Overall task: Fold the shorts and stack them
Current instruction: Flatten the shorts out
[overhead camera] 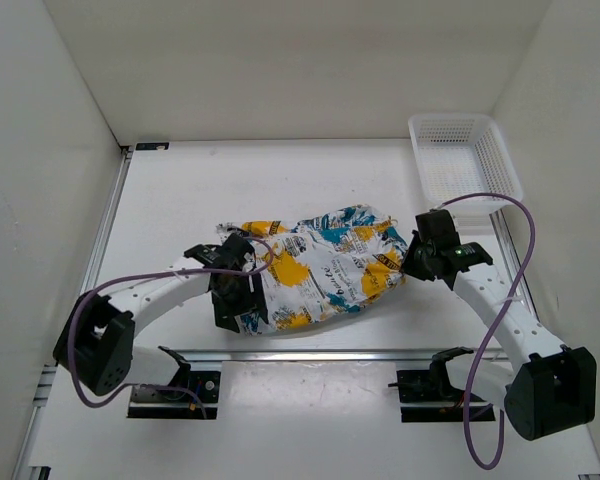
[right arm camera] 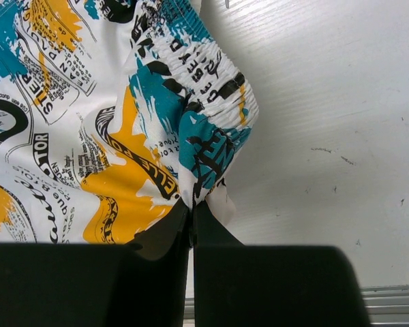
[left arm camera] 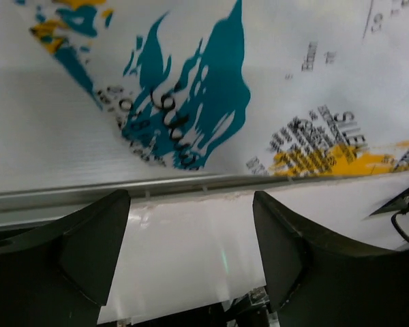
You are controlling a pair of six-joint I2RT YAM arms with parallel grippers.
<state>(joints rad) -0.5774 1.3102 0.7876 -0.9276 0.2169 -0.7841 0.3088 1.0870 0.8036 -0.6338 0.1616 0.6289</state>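
So, shorts [overhead camera: 320, 275]: crumpled in a loose heap at the middle of the table [overhead camera: 180, 200], stretched from 9 o'clock to 3 o'clock between the two arms. White fabric with teal and yellow patches and black lettering.
Left gripper [overhead camera: 232, 290]: at the heap's 9 o'clock end. In its wrist view the gripper [left arm camera: 189, 204] has its fingers [left arm camera: 95, 238] spread wide, with only bare table between them. The printed fabric [left arm camera: 191, 95] lies beyond a metal rail [left arm camera: 191, 184].
Right gripper [overhead camera: 410, 262]: at the heap's 3 o'clock end. Its wrist view shows the gripper [right arm camera: 191, 211] pressed together, pinching the shorts [right arm camera: 123, 136] at a gathered, elasticated corner.
Basket [overhead camera: 500, 165]: white plastic mesh, at 1 o'clock from the shorts in the table's far corner, apart from them.
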